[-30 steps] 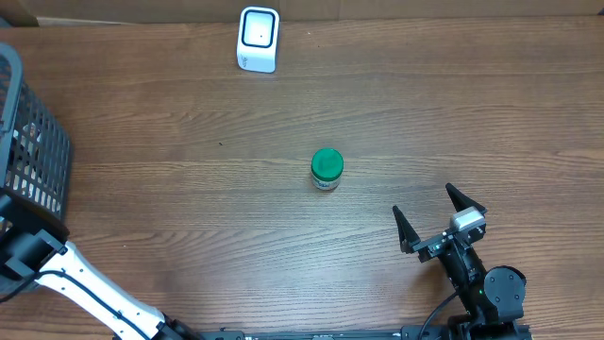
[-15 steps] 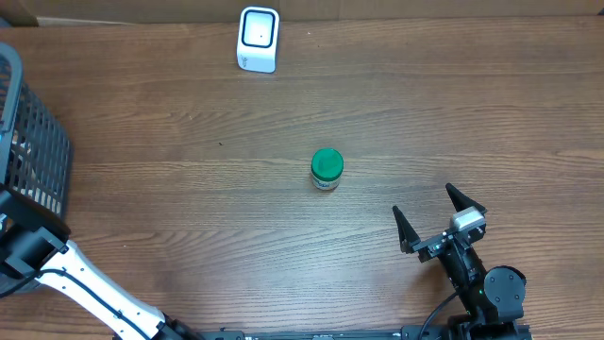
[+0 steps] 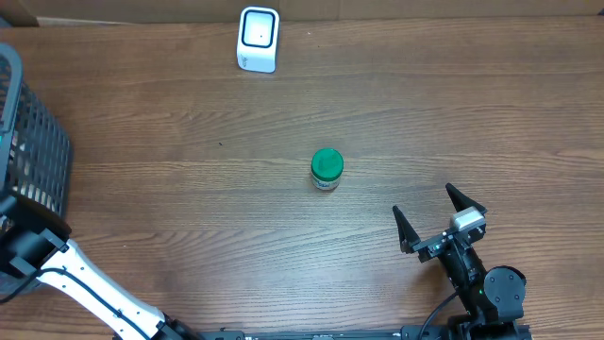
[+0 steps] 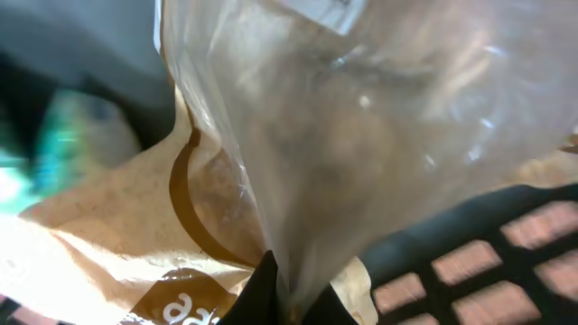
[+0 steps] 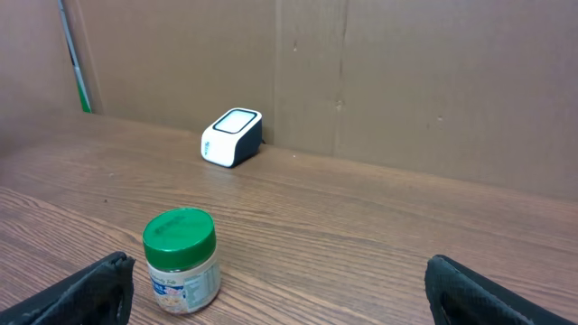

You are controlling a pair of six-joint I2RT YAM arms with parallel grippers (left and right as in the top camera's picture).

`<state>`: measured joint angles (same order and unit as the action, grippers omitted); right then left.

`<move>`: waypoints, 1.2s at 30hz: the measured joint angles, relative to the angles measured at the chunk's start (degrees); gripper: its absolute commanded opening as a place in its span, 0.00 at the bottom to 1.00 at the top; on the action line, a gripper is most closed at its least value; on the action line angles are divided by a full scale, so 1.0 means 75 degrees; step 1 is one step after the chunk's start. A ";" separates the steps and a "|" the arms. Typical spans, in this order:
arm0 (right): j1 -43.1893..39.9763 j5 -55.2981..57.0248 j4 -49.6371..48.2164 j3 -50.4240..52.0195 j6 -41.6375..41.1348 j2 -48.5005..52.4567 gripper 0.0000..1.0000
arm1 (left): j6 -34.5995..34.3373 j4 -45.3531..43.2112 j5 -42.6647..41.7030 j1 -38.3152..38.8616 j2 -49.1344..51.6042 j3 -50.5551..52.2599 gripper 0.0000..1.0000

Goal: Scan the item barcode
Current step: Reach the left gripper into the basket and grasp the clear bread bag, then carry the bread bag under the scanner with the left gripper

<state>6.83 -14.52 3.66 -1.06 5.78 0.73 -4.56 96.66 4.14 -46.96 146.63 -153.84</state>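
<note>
Where the left wrist camera looks down into the basket (image 4: 470, 262), the left gripper (image 4: 282, 293) has its dark fingertips pressed together on a fold of a clear plastic bag (image 4: 379, 117). The film rises from the pinch and fills most of that view. Beside and under it lies a tan packet (image 4: 117, 244) with brown print, and past that a blurred green and white shape that cannot be made out. The black mesh of the basket shows at lower right.

The right gripper (image 3: 422, 198) holds nothing. Its two fingers are spread wide and it sits well up over the near right part of the table (image 3: 189, 189). Ahead of it, near the middle of the wood-grain top, a small jar (image 3: 327, 170) with a green lid stands upright, apart from both arms. Farther on, at the far edge, the white scanner (image 3: 258, 39) sits just in front of a brown cardboard wall (image 5: 433, 81).

The overhead camera shows the basket at the table's left edge and the left arm reaching into it, but the claw and the bag are hidden there. Only the left wrist camera shows the grip. The right wrist camera shows more clearly the jar's pale label and the scanner's sloped face.
</note>
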 measured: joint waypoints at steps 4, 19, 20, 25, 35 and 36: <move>0.0000 -0.0003 0.0000 0.0000 0.0003 0.0000 1.00 | -0.0309 -0.0017 -0.0003 0.0000 -0.0347 -0.0560 0.04; 0.0000 -0.0003 0.0000 0.0000 0.0006 0.0000 1.00 | -0.1469 -0.0283 -0.0796 0.0058 -0.4100 -0.1011 0.04; 0.0000 0.0000 0.0000 0.0000 0.0003 0.0000 1.00 | -0.1527 -0.0283 -0.0959 0.0102 -0.4278 -0.1023 0.04; 0.0000 -0.0003 -0.0003 0.0000 0.0006 0.0000 1.00 | -0.1614 -0.0020 -0.1973 0.0892 -0.5141 -0.1023 0.04; 0.0000 -0.0006 -0.0003 0.0000 0.0000 0.0000 1.00 | -0.1641 -0.0003 -0.2579 0.5490 -0.5887 -0.0154 0.04; 0.0000 -0.0003 0.0000 0.0000 0.0000 0.0000 1.00 | -0.1708 -0.0006 -0.2460 0.5910 -0.5887 0.0134 0.04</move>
<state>6.83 -14.55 3.66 -1.06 5.78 0.73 -17.37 96.62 -14.31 -2.63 102.48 -152.83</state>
